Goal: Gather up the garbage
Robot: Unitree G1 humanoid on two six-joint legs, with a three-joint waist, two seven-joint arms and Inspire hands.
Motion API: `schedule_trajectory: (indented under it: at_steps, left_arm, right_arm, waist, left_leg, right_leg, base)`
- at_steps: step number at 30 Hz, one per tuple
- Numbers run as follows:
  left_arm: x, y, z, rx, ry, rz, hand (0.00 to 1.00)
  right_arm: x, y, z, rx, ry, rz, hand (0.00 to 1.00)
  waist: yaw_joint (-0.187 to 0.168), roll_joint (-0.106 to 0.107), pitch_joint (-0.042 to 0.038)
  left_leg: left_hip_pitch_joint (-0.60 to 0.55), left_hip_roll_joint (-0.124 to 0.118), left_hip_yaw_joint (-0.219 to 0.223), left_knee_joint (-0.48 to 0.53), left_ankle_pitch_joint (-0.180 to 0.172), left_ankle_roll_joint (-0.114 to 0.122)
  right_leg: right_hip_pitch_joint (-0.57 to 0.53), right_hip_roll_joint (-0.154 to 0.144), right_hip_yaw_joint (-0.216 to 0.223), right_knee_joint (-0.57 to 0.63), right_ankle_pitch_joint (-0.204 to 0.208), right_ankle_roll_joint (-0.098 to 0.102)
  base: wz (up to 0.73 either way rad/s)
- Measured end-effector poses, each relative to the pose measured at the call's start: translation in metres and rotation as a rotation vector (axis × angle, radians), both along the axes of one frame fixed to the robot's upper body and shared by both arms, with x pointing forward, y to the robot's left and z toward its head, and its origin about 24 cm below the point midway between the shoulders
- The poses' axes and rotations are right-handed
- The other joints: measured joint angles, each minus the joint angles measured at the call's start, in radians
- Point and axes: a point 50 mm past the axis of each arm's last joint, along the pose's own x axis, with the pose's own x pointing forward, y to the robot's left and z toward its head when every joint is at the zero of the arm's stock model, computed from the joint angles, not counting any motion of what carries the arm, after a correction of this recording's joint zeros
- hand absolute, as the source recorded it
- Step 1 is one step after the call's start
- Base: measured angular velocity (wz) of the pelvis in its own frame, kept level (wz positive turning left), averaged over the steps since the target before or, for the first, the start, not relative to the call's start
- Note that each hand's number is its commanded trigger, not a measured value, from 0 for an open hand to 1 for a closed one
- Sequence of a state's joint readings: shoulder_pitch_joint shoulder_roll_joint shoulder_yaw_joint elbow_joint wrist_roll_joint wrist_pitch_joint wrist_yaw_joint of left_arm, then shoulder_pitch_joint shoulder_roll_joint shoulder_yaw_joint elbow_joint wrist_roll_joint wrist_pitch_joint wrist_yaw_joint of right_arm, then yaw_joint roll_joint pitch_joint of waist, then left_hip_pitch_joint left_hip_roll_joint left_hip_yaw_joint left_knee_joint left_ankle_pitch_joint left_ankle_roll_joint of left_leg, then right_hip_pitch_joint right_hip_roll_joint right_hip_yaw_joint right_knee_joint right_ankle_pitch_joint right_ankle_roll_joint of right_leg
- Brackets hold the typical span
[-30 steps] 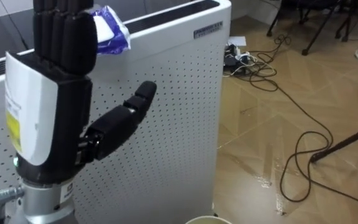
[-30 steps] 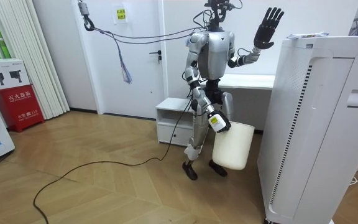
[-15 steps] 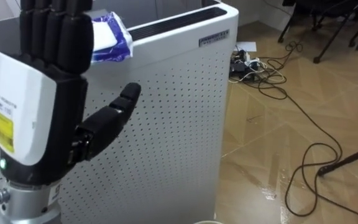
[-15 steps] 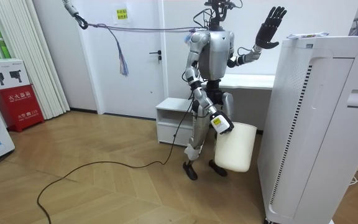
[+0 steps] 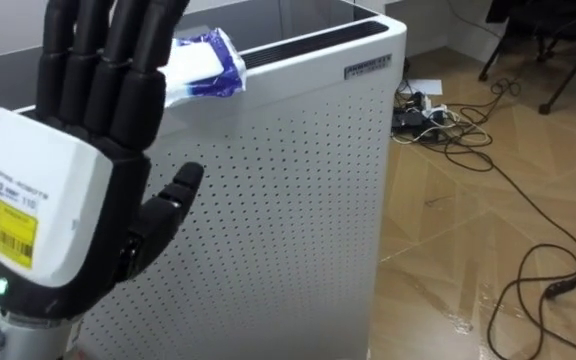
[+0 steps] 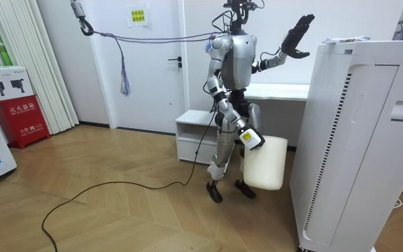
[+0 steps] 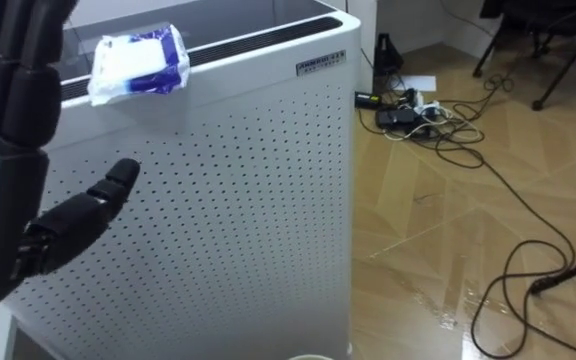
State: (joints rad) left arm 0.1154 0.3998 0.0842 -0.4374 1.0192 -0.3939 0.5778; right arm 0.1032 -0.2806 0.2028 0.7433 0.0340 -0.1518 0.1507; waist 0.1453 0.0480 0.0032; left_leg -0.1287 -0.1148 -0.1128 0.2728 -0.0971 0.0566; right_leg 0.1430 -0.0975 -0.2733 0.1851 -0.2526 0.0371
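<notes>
Step in hand: reach for the garbage, nothing picked yet. The packet point(image 5: 203, 65), a crumpled blue-and-white wrapper, lies on the top edge of the tall white unit point(image 5: 298, 200), at the side nearer the robot. The left hand point(image 5: 63, 230) is raised in front of the perforated panel at about the packet's height, back of the hand to the camera, fingers straight and spread, thumb out to the side: fully open and holding nothing. In the left eye view the fingertips overlap the packet, but the room view shows the hand short of the unit's top and apart from it, so no contact. Judged next move: carry the hand forward over the top edge, come down on the packet and close round it, then bring it to the bin point(image 6: 264, 164). The packet looks light and sits near the edge, so a push instead of a pinch could slide it off. The right hand point(image 6: 249, 138) is low at the bin's rim by the robot's hip; it is closed on the rim, holding the bin.
</notes>
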Motion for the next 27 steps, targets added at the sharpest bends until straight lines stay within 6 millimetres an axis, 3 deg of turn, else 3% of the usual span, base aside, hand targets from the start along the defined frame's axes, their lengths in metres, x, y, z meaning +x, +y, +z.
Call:
schedule_trajectory:
  at_steps: [6,17,27]
  left_arm:
    - [-0.003,0.004,-0.004,0.012,0.023,0.015,0.00]
    - [0.001,0.005,-0.008,0.045,0.111,0.037,0.00]
    - [0.009,0.012,-0.006,0.053,0.138,0.101,0.00]
  right_arm:
    - [-0.001,-0.001,-0.001,-0.002,0.007,0.006,1.00]
    - [0.002,0.001,0.002,0.000,-0.005,0.030,1.00]
    - [0.001,0.002,0.001,-0.055,0.014,0.123,1.00]
  waist:
    - [-0.003,0.018,0.0082]
    - [-0.005,0.008,0.0098]
    - [-0.037,0.008,0.0076]
  left_leg:
    - [-0.007,-0.002,-0.017,-0.007,0.004,-0.003]
    - [0.003,-0.003,-0.004,-0.014,0.005,-0.004]
    - [0.017,-0.004,-0.007,-0.013,0.007,-0.002]
  right_leg:
    - [0.000,0.001,-0.023,-0.005,0.001,-0.001]
    - [0.014,-0.002,-0.031,-0.016,0.001,-0.001]
    - [0.028,-0.002,-0.030,-0.013,0.001,-0.002]
  base:
    - [0.10]
    - [0.00]
    - [0.00]
